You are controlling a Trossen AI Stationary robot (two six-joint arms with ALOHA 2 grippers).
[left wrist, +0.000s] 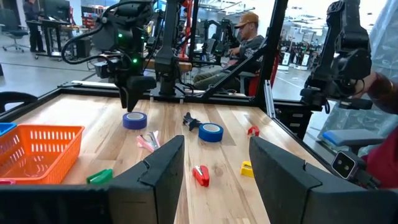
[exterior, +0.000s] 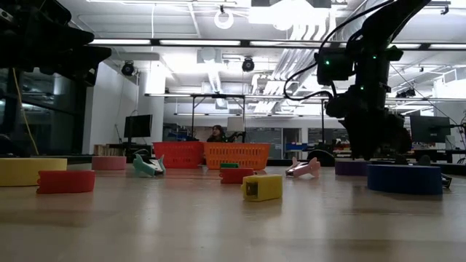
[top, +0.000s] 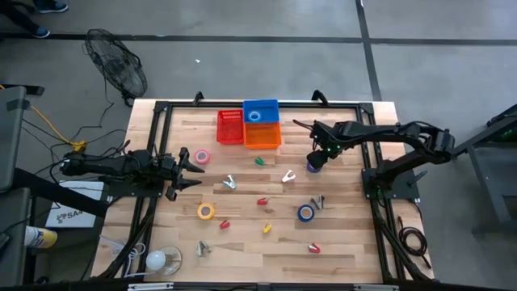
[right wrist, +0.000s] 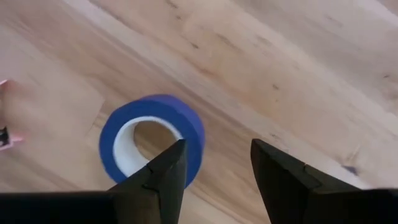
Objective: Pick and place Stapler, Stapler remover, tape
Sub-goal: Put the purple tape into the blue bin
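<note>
Wooden planks make up the desk (top: 339, 242), framed by dark rails, on a grey floor with a floor fan (top: 118, 71) beyond its far left corner. We see three baskets grouped at the middle of the far edge: a red basket (top: 230, 127), a blue basket (top: 260, 111) and an orange basket (top: 262, 134).

We find our right tool (top: 313, 162) hanging low over a purple-blue tape roll (top: 313, 166) toward the far right part of the desk. From the right wrist view, the fingers (right wrist: 163, 178) stand apart with nothing between them, one tip over the roll's rim, the roll lying flat on the wood.

Our left tool (top: 194, 169) rests near the left edge, its fingers spread and empty, just beside a pink tape roll (top: 202, 156).

More tape lies around: a yellow tape roll (top: 206, 211) toward the near left and a blue tape roll (top: 305, 212) toward the near right. Small staplers and staple removers are scattered across the middle: a green piece (top: 259, 161), a pale pink piece (top: 288, 176), a red piece (top: 262, 200), a yellow piece (top: 266, 229), and another red one (top: 313, 248) close to the near edge. We cannot tell which of these small pieces are staplers and which are removers.

Beyond the desk, a person in a cap (left wrist: 244, 38) sits in the workshop.
</note>
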